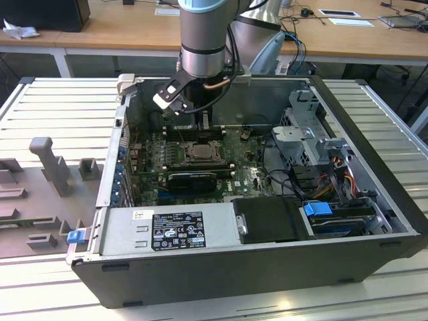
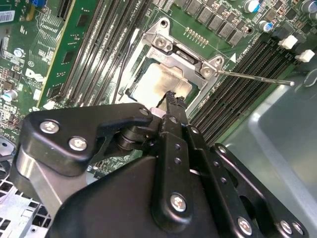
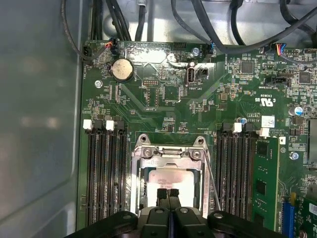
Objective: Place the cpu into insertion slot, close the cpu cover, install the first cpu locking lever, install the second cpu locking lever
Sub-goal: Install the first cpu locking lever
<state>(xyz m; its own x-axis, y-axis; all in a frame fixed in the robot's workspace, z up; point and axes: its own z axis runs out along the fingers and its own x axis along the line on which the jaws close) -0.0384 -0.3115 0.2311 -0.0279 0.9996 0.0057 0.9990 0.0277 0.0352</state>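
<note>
The cpu (image 3: 166,179) (image 2: 157,85), silvery-topped, lies in the insertion slot (image 3: 133,166) (image 1: 199,152) on the green board. The cpu cover (image 3: 168,154) (image 2: 185,59) lies flat over it, framing the chip. A thin locking lever (image 3: 213,181) (image 2: 255,78) runs along one side of the slot and angles away from it. A second dark wire lever (image 2: 123,67) lies along the opposite side. My gripper (image 3: 168,192) (image 2: 171,96) (image 1: 203,124) is shut with nothing between its fingers, its tips right over the cpu's edge; I cannot tell whether they touch it.
Long black memory slots (image 3: 104,173) (image 3: 237,171) flank the socket. In the exterior view a black expansion card (image 1: 192,179), a power supply (image 1: 170,227), a drive cage (image 1: 311,134) and cables (image 1: 328,180) crowd the case. A grey fixture (image 1: 50,164) stands outside at that view's left.
</note>
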